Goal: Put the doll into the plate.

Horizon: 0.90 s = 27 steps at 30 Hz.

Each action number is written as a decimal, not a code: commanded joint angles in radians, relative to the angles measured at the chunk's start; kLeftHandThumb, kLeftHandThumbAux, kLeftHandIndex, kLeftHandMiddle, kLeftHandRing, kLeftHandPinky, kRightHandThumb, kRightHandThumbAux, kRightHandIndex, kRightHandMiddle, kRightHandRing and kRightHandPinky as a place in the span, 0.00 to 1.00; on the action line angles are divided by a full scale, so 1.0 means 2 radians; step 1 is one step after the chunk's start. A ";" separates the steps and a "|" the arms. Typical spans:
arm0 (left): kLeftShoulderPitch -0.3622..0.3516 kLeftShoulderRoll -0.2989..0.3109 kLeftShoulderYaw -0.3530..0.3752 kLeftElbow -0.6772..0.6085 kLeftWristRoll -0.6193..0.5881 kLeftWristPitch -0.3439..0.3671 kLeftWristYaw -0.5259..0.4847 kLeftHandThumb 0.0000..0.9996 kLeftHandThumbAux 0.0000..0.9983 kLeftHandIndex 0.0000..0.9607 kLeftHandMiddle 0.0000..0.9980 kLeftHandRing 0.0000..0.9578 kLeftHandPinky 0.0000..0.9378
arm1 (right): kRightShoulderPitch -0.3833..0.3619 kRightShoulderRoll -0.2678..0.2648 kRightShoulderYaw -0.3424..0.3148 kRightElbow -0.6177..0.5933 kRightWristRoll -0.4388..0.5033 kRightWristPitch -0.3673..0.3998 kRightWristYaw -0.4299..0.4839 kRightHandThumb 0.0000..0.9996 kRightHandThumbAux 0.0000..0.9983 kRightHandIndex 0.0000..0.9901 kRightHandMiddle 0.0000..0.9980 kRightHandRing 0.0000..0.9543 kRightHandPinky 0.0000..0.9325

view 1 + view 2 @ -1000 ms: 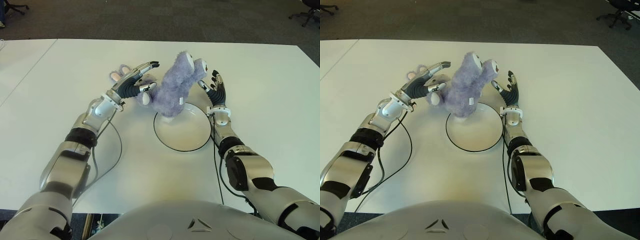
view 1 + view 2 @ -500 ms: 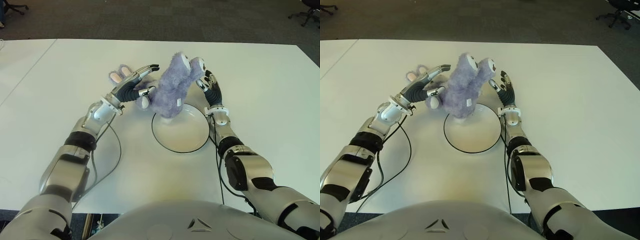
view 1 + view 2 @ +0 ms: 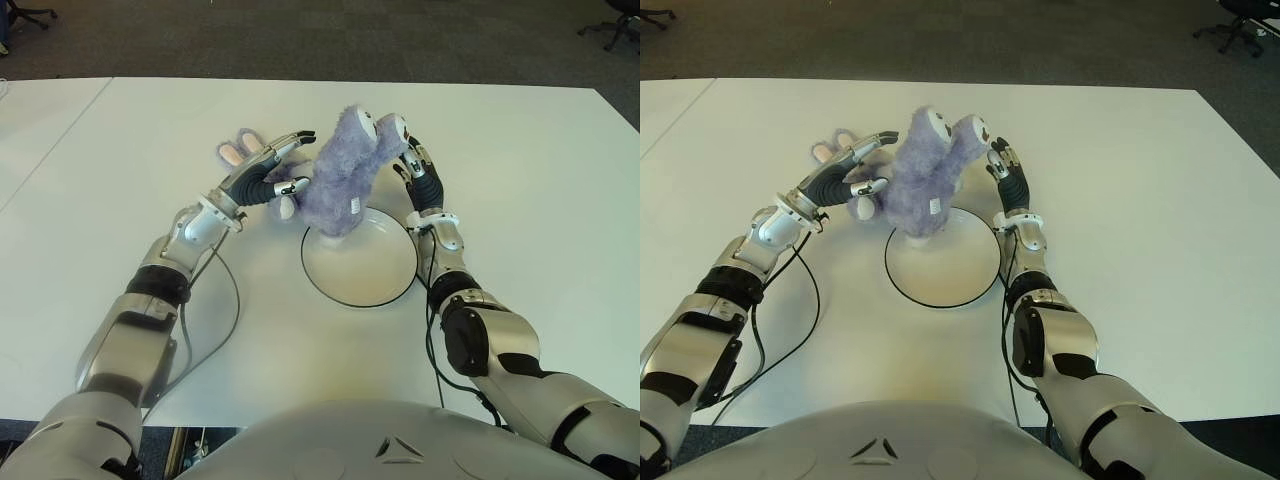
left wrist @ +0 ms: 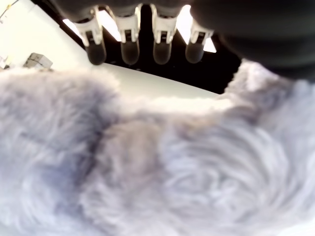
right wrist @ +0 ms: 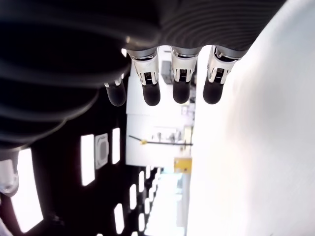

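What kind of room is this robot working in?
Probably an office or lab: a wide white table on dark carpet, with wheeled office chairs at the far edges. On the table sit a plush doll and a plate.

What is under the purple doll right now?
The doll stands with its base on the far rim of the white plate, between the left hand and the right hand. The rim beneath it is hidden.

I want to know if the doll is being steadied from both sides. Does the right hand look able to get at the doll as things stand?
Probably yes. The right hand is open right beside the doll, which stands on the far rim of the plate, and nothing lies between them. The left hand flanks the other side.
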State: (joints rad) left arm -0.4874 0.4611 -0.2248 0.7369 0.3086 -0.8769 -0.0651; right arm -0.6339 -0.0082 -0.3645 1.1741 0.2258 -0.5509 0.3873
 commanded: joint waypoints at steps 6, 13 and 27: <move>0.008 -0.020 0.013 0.040 0.022 -0.002 0.052 0.19 0.21 0.00 0.00 0.00 0.00 | 0.068 0.051 -0.028 0.033 0.046 0.018 0.061 0.22 0.46 0.05 0.02 0.00 0.03; 0.005 -0.019 0.010 0.053 0.039 -0.009 0.075 0.17 0.20 0.00 0.00 0.00 0.00 | 0.052 0.035 -0.006 0.015 0.019 -0.011 0.041 0.19 0.48 0.04 0.01 0.00 0.00; -0.009 -0.023 0.008 0.079 0.067 -0.025 0.125 0.17 0.19 0.00 0.00 0.00 0.00 | 0.031 0.013 0.067 -0.101 -0.060 -0.059 -0.057 0.11 0.47 0.02 0.00 0.00 0.00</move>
State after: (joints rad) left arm -0.4923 0.4304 -0.2054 0.8714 0.4158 -0.9175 0.1571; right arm -0.5902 0.0199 -0.2611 0.9953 0.1393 -0.6650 0.3029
